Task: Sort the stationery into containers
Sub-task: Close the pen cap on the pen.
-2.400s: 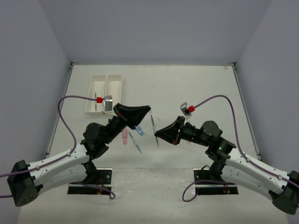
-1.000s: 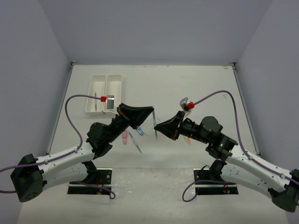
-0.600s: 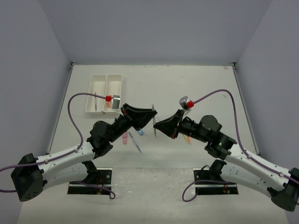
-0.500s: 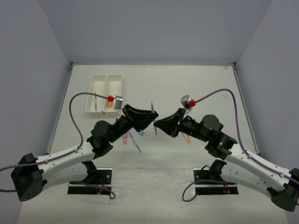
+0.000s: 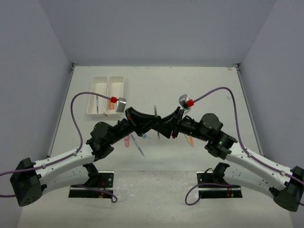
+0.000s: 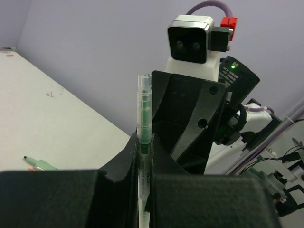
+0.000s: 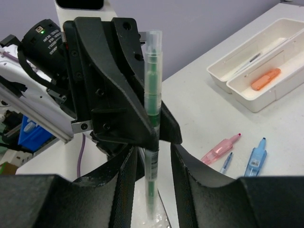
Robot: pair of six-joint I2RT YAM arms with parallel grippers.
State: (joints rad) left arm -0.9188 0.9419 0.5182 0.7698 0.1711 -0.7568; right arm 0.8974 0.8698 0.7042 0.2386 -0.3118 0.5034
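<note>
In the overhead view, low in the middle of the frame, loose stationery lies on the white table point(image 5: 204, 90): a thin dark pen point(image 5: 139, 146), a pink piece point(image 5: 127, 140) just left of it, and a yellow marker point(image 5: 190, 141) off to the right, partly under my right arm.

Just beyond these, at frame centre, my two claws meet nose to nose with a clear green-cored pen point(image 7: 152, 85) standing upright between them. The left wrist view shows the left gripper point(image 6: 144, 142) clamped on the pen's lower barrel, fingers tight against it. In the right wrist view the right gripper point(image 7: 153, 147) has its fingers on either side of the same pen, spread apart with a gap showing on each side, so it is not gripping.

A blue piece point(image 7: 256, 156) lies at the lower right of the right wrist view.

Farthest, in the upper left of the overhead view, sits the white double tray point(image 5: 91, 100). One compartment holds an orange piece point(image 7: 266, 79), the other a thin pen point(image 7: 251, 59).
</note>
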